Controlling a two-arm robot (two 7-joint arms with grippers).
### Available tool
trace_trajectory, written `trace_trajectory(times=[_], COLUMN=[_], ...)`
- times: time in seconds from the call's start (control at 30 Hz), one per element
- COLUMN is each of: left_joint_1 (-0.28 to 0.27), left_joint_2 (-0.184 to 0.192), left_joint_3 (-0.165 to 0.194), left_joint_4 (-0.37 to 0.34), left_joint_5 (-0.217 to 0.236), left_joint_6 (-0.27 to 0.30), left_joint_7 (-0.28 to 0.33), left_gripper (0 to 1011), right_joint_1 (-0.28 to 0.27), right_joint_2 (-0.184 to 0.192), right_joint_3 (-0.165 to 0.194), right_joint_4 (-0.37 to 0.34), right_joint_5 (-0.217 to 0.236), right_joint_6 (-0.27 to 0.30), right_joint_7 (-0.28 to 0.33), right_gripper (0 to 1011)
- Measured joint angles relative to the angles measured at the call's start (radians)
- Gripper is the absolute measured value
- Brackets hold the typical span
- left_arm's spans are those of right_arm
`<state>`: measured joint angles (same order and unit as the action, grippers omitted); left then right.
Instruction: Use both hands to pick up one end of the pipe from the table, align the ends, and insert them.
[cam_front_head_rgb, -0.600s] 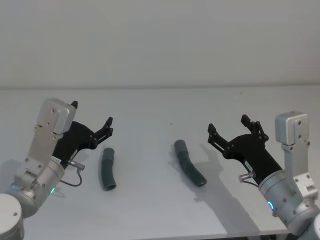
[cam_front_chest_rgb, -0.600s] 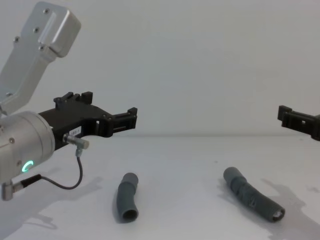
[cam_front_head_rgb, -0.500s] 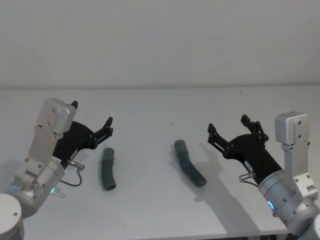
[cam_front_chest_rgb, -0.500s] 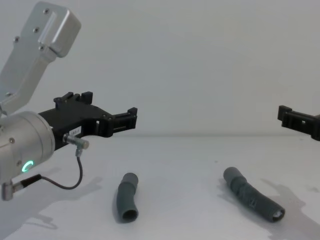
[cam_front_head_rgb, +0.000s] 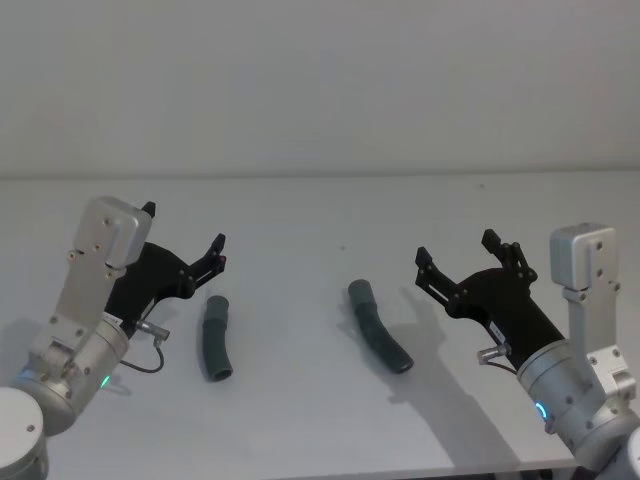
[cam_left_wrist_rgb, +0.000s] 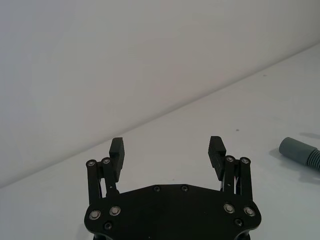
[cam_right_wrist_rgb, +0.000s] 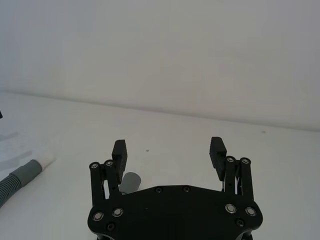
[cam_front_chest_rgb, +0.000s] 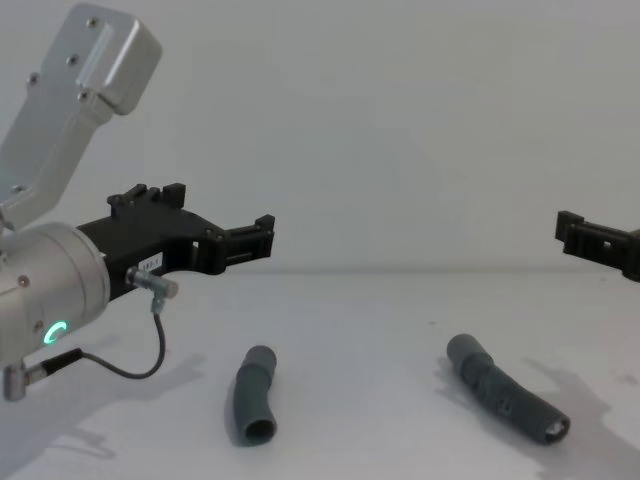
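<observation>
We read the scene from left to right. The left gripper (cam_front_head_rgb: 185, 228) hangs above the table (cam_front_head_rgb: 300, 420) at its left side, its two black fingers spread wide and holding nothing. Just beside it, toward the middle, the shorter curved pipe piece (cam_front_head_rgb: 213, 338) lies flat on the table with its open end toward the robot. Well apart from it, right of centre, lies the longer pipe piece (cam_front_head_rgb: 378, 338), slightly bent, with a pale tip at its near end. Farther right, the right gripper (cam_front_head_rgb: 456, 250) hovers above the table, fingers likewise spread and empty, pointing level toward the back wall.

We judge the task to be at its very start: neither piece is grasped, and the two ends are nowhere near each other. The next move calls for each gripper to come down over the piece nearest it, straddle the ribbed body and close, leaving the mating ends free.

Compared with the frames from about half a second ago, we see no change: both arms and both pieces are in the same places.
</observation>
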<state>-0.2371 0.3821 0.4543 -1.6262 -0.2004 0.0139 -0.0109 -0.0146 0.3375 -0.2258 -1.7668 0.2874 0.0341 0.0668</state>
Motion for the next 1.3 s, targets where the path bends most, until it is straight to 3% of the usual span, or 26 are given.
trace_trajectory(times=[1.3], left_joint_1=[0.0], left_joint_2=[0.0], left_joint_3=[0.0], left_joint_4=[0.0], left_joint_5=[0.0], left_joint_6=[0.0], left_joint_7=[0.0], left_gripper=[1001], right_joint_1=[0.0], right_joint_2=[0.0], right_joint_3=[0.0], right_joint_4=[0.0], right_joint_5=[0.0], right_joint_6=[0.0], right_joint_7=[0.0], right_gripper=[1002])
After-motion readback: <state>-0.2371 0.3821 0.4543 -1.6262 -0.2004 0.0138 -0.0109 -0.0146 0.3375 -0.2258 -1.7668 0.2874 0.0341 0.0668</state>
